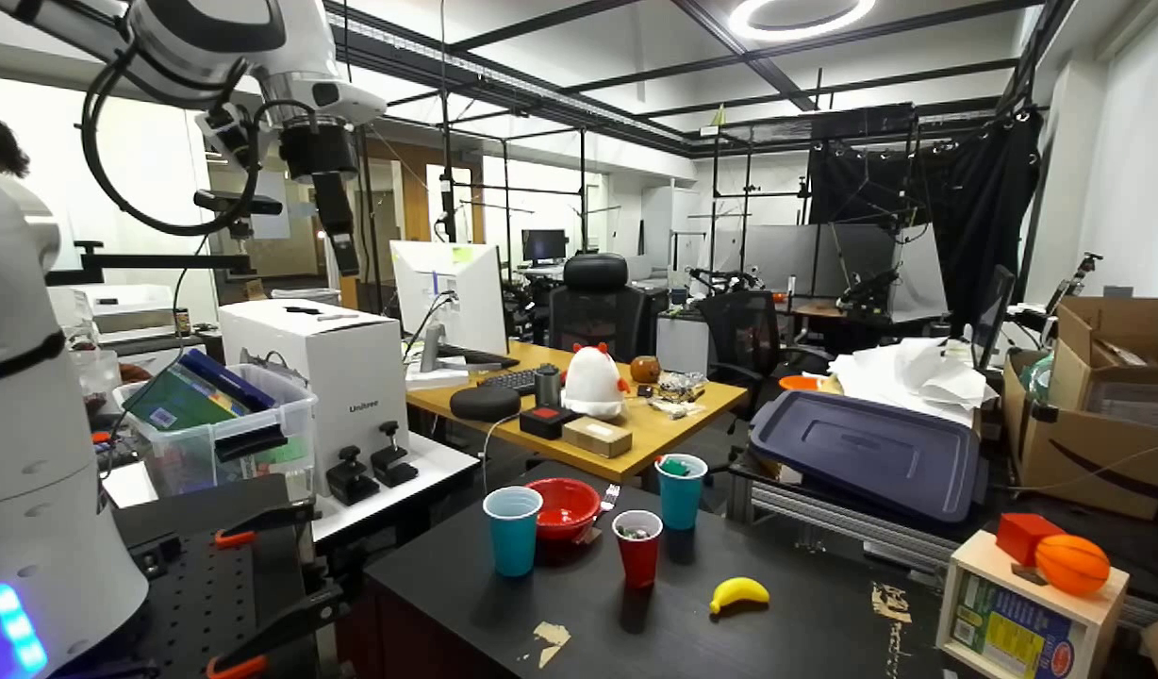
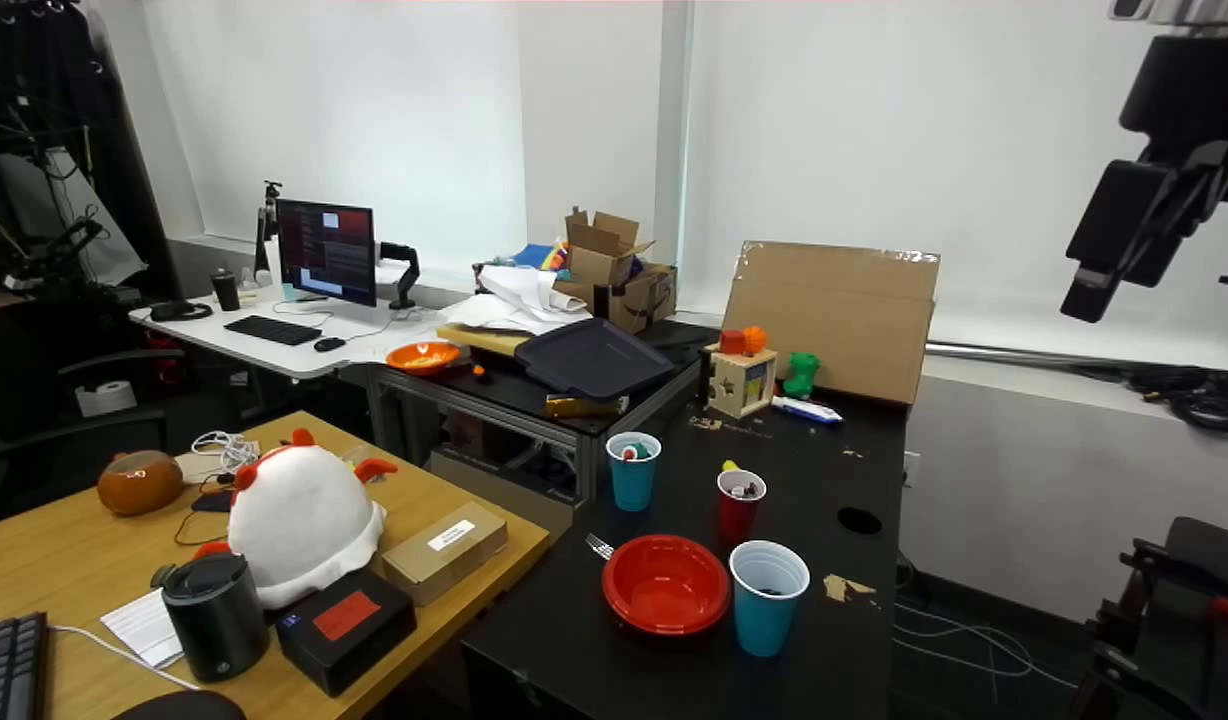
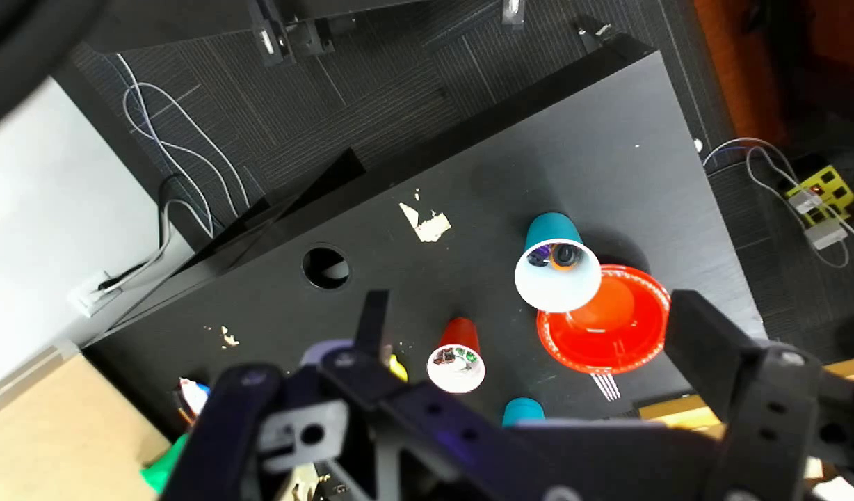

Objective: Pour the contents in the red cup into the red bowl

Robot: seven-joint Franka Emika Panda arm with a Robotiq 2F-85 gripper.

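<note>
Wrist view: round, glossy bowl [image 3: 613,324]

Well below pincer [image 3: 529,303], on table [image 2: 814,470]: bowl [image 2: 666,590] between fork [image 2: 600,546] and nearest cup [image 1: 513,542]; middle cup [image 1: 639,563] past that, then farthest cup [image 1: 681,498].

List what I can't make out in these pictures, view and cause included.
Contents of the red cup, all views: pieces too small to identify.
Handle of the fork, wrist view: hidden by the red bowl.
Mouth of the blue cup farther from the red bowl, wrist view: hidden by the gripper.
Banana, in an exterior view: mostly behind the red cup.
Nearer keyboard, in an exterior view: cut off at the lower-left corner.
</note>
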